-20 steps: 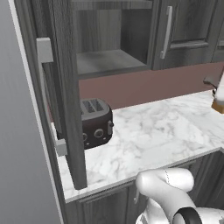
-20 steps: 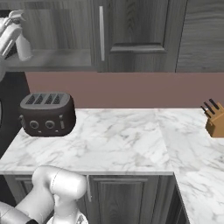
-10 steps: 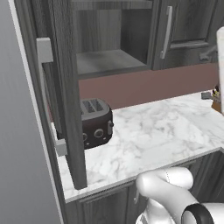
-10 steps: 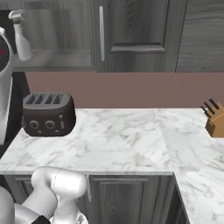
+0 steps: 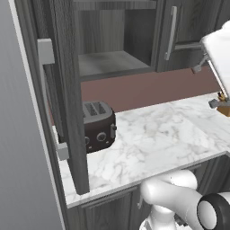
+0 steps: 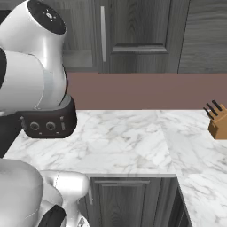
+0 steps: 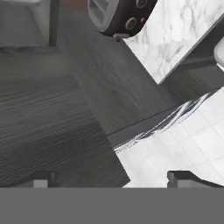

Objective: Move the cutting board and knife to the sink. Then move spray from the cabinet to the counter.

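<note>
Now: gripper (image 7: 111, 180) spread wide, empty, pointing down past open cabinet door (image 7: 65, 109); toaster (image 7: 117, 15) and counter (image 7: 175, 35) far ahead of fingertips. Spray unseen, hidden on shelf (image 5: 110, 63). Risk: arm swinging clips door or toaster.

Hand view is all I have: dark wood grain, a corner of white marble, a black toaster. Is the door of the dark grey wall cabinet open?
Observer: Yes. The dark grey wood-grain wall cabinet has its door swung out toward the robot, so the grey shelf is exposed.
Operator: What else stands on the white marble counter?
Observer: A tan wooden knife block with dark handles, far to the right of the black toaster and apart from it.
</note>
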Controlling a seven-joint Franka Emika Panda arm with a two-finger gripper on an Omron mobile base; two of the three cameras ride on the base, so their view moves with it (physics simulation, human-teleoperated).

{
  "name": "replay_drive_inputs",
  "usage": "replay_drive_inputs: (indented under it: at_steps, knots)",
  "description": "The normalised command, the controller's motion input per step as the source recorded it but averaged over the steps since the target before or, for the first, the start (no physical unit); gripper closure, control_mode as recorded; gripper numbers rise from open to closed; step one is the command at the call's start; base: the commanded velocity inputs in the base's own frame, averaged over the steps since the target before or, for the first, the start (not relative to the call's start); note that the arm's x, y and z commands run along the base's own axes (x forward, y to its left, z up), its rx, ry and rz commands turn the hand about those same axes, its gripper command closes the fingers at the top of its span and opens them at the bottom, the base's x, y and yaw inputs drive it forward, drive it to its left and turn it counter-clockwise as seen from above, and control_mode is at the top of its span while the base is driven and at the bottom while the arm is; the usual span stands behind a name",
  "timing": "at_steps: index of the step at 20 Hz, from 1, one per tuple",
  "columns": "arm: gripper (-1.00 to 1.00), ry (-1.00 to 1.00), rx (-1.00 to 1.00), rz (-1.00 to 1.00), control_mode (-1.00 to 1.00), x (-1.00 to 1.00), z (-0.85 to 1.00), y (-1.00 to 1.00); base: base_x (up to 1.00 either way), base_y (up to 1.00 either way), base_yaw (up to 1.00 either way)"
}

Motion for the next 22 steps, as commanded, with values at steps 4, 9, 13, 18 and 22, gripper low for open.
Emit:
replay_drive_inputs:
  at_steps: [4, 9, 13, 18, 22]
  knots:
    - [-1.0, -0.1, -0.34, 0.4, -1.0, 0.07, -0.6, 0.0, 0.0, 0.0, 0.0]
    - [-1.0, -0.21, -0.05, 0.07, -1.0, 0.13, -0.18, -0.03, 0.0, 0.0, 0.0]
    - [-1.0, -0.7, -0.24, 0.18, -1.0, -0.08, 0.0, 0.06, 0.0, 0.0, 0.0]
    - [-1.0, -0.89, -0.31, 0.15, -1.0, -0.17, 0.05, 0.1, 0.0, 0.0, 0.0]
    - [-1.0, -0.49, -0.18, 0.01, -1.0, 0.0, 0.45, 0.15, 0.0, 0.0, 0.0]
